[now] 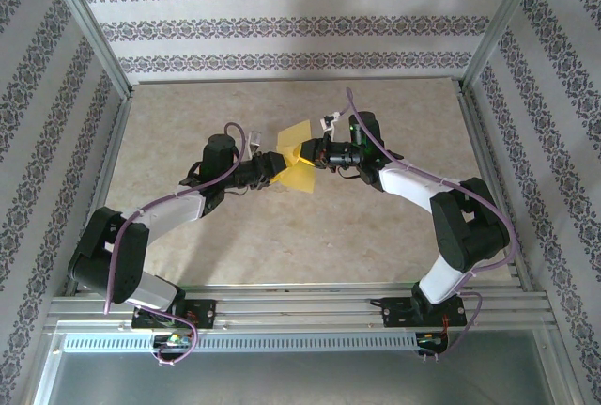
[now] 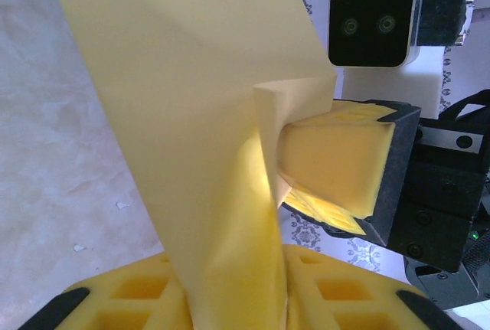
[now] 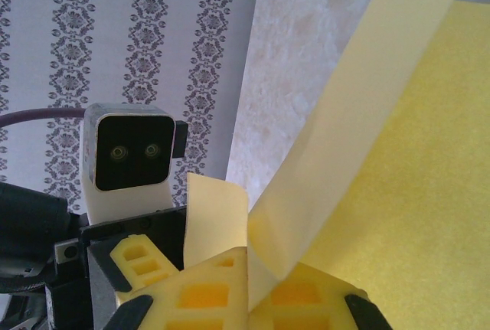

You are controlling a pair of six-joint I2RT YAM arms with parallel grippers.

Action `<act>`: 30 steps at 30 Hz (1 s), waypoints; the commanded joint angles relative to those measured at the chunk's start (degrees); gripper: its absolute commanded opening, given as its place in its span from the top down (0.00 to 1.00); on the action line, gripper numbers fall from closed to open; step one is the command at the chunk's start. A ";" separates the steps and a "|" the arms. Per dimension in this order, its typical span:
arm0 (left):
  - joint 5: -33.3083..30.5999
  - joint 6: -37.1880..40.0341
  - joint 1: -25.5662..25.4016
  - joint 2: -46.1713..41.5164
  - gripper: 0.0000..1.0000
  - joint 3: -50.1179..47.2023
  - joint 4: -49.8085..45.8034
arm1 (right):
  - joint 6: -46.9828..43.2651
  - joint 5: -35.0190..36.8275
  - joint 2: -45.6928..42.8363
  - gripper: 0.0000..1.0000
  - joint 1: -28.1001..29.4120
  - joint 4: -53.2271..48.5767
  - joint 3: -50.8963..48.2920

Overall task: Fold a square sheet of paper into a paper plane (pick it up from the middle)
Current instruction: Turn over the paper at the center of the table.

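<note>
The square sheet of paper (image 1: 299, 178) is yellow and hangs in the air above the middle of the table, between my two grippers. My right gripper (image 1: 311, 156) is shut on one edge of it. In the right wrist view its pads (image 3: 207, 295) meet, and the sheet (image 3: 413, 154) rises from between them with a curled flap. My left gripper (image 1: 279, 169) faces it from the left. In the left wrist view the sheet (image 2: 191, 115) runs down between the left pads (image 2: 115, 299) and hides the gap. The right fingers (image 2: 337, 161) pinch a folded edge there.
The beige table (image 1: 188, 123) is ringed by an aluminium frame (image 1: 103, 57) with patterned walls. Both arms are bent inward, wrist to wrist. The right wrist's camera (image 2: 373, 20) sits close ahead of my left gripper, and the left wrist's camera (image 3: 130, 150) close ahead of my right.
</note>
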 commanded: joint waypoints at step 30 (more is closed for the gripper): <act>0.78 2.63 0.22 0.83 0.66 0.98 -1.56 | -1.49 -2.62 2.80 0.91 0.80 -2.10 2.15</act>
